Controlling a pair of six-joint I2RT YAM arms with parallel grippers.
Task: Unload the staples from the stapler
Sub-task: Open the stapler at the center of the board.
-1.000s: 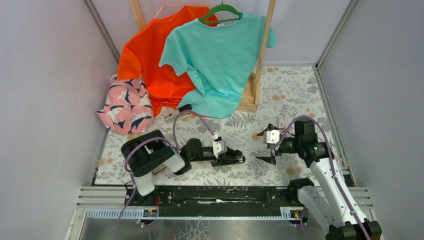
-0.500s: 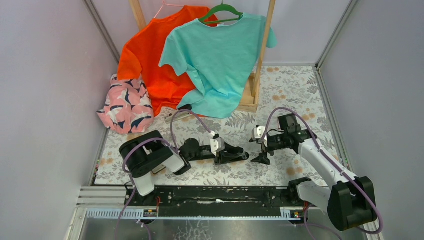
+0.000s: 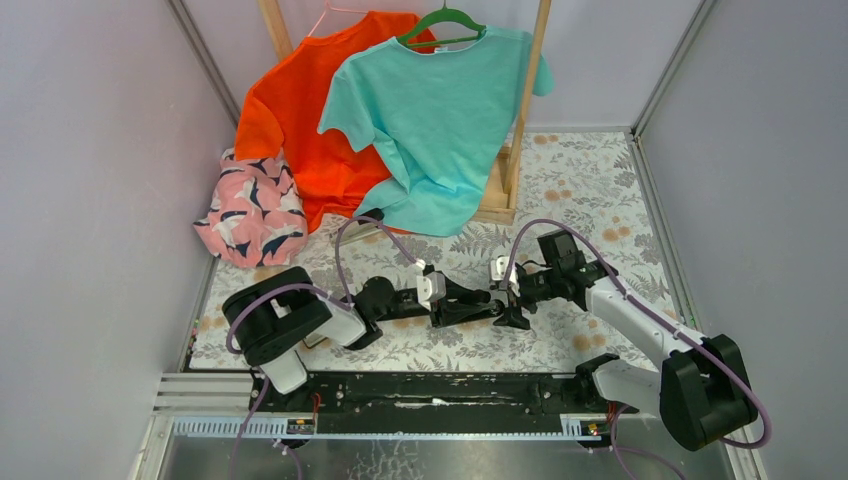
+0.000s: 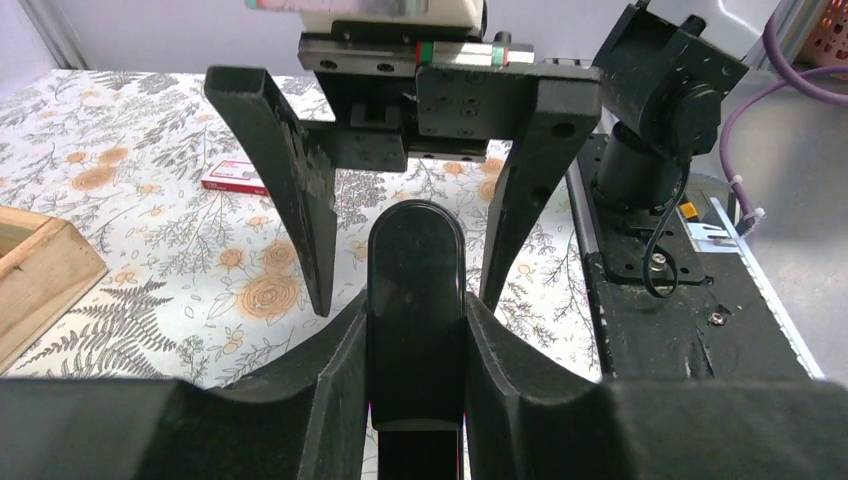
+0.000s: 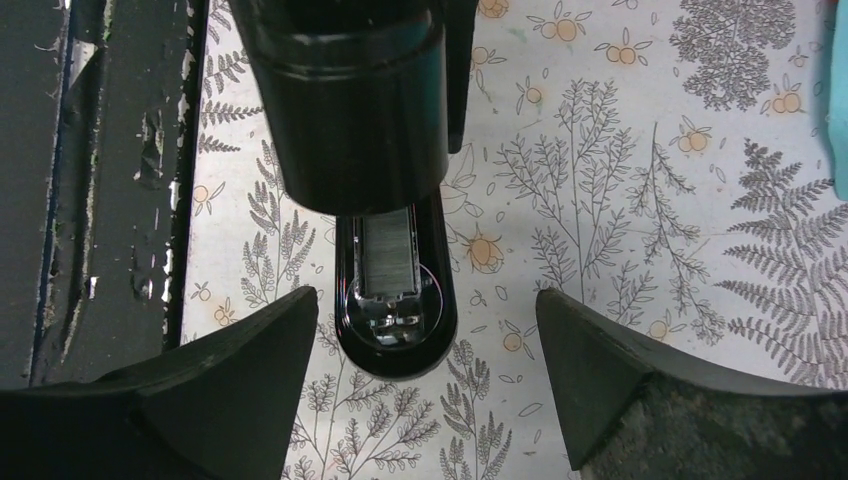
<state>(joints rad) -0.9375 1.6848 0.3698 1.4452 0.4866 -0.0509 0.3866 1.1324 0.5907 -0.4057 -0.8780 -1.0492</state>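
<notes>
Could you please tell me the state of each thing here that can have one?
stapler, clamped, channel exposed.
left gripper, shut on the stapler.
staples, silvery strip still loaded in the channel.
right gripper, open, straddling the stapler's tip.
teal shirt, hanging on a hanger.
orange shirt, hanging behind it.

Far end of the staples (image 5: 387, 258) hidden, stapler (image 4: 415, 330) cut off at bottom edge, box (image 4: 232, 178) print illegible
</notes>
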